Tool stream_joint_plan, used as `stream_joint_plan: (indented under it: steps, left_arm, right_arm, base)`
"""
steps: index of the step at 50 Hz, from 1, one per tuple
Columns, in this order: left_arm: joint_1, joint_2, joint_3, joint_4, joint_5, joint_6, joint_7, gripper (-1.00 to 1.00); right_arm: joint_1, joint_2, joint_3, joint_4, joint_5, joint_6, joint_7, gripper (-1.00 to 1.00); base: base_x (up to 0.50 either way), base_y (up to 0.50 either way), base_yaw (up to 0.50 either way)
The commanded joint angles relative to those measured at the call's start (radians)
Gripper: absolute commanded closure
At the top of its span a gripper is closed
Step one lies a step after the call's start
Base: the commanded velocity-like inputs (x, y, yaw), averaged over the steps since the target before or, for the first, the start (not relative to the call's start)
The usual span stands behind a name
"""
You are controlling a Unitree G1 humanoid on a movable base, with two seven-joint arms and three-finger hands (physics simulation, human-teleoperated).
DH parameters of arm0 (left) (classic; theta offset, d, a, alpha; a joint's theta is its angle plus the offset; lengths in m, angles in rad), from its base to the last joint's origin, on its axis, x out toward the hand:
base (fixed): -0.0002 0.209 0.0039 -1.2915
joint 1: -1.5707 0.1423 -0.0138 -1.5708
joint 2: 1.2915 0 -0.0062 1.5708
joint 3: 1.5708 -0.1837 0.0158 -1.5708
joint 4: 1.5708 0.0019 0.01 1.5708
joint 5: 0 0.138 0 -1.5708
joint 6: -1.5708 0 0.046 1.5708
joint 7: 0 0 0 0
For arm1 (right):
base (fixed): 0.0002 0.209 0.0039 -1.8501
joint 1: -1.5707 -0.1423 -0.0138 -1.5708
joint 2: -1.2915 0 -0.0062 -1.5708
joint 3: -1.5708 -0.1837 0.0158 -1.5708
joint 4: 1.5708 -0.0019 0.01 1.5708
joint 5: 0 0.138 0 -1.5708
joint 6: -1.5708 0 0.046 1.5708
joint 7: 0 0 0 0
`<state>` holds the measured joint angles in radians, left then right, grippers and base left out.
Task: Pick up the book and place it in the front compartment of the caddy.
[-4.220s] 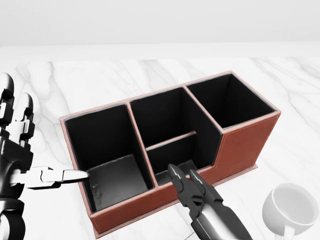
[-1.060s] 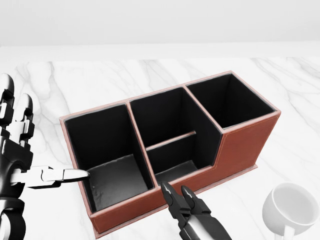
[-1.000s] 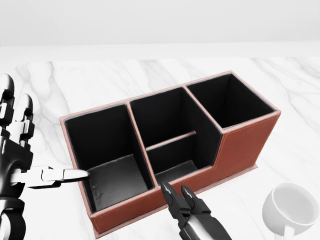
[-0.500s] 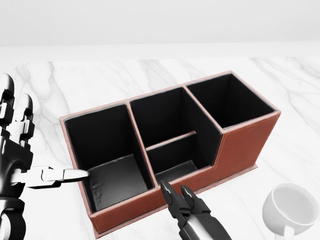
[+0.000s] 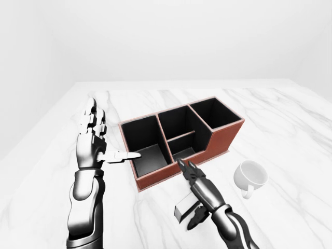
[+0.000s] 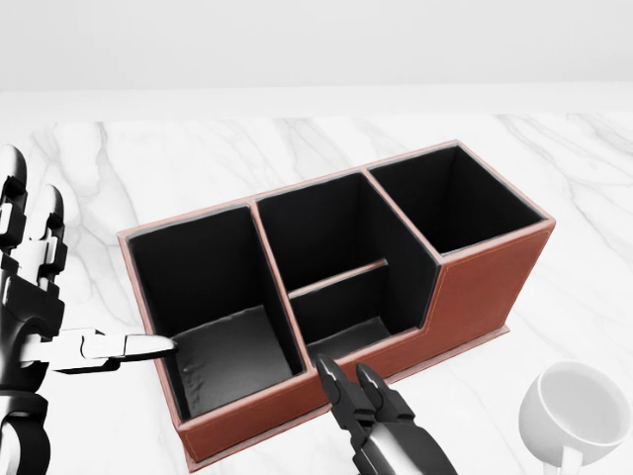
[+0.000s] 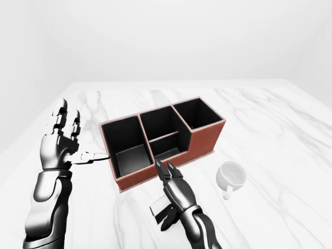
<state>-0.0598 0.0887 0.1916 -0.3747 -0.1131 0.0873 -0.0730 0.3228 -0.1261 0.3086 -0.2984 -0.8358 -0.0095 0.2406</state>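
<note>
Near the bottom of the left-eye view, the right hand (image 5: pixel 196 193) reached over a small grey-and-white book (image 5: pixel 184 208) lying on the white marble tabletop (image 5: pixel 290 135), fingers spread and straight, thumb beside the book, not clamped. Just beyond stood the brown leather caddy with black compartments (image 5: pixel 179 139). To its left the left hand (image 5: pixel 94 146) stood upright, fingers apart. A white ceramic mug (image 5: pixel 250 176) lay right.

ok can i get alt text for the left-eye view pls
A robot's right hand hangs open-fingered above a small book on a white marble table, just below a brown caddy with black compartments. Its left hand is raised open at the caddy's left end, thumb pointing at the rim. A white mug stands to the right.
</note>
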Motion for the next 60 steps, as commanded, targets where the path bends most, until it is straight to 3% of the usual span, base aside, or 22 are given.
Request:
stream_joint_plan:
  steps: [1, 50, 51, 52, 54, 55, 60]
  left_arm:
    - [0.001, 0.000, 0.001, -0.006, 0.000, 0.000, 0.001, -1.00]
    - [-0.002, 0.000, -0.001, 0.007, 0.004, 0.000, 0.001, -1.00]
    - [-0.002, 0.000, 0.000, 0.006, 0.003, 0.000, 0.001, -1.00]
    - [-0.001, 0.000, 0.000, 0.003, 0.003, 0.000, 0.002, -1.00]
    - [-0.002, 0.001, 0.000, 0.000, 0.003, 0.000, 0.002, -1.00]
    - [-0.002, 0.001, 0.000, 0.000, 0.002, 0.000, 0.002, -1.00]
    - [-0.003, 0.001, 0.002, -0.002, 0.001, 0.000, 0.003, -1.00]
  right_arm:
    - [0.009, -0.001, 0.007, 0.063, -0.034, -0.001, -0.008, -1.00]
    - [0.013, -0.005, 0.018, 0.121, -0.091, -0.011, -0.034, -1.00]
    - [0.013, -0.006, 0.018, 0.123, -0.092, -0.012, -0.035, -0.84]
    - [0.013, -0.005, 0.017, 0.126, -0.092, -0.013, -0.035, 0.00]
    - [0.012, -0.006, 0.016, 0.128, -0.093, -0.014, -0.036, 0.83]
    - [0.013, -0.005, 0.017, 0.128, -0.092, -0.015, -0.036, 1.00]
    - [0.015, -0.005, 0.017, 0.127, -0.095, -0.016, -0.035, 1.00]
  base:
    - [0.00, 0.00, 0.00]
    - [0.00, 0.00, 0.00]
    - [0.00, 0.00, 0.00]
    - [0.00, 0.00, 0.00]
    - [0.00, 0.00, 0.00]
    - [0.00, 0.00, 0.00]
    - [0.00, 0.00, 0.00]
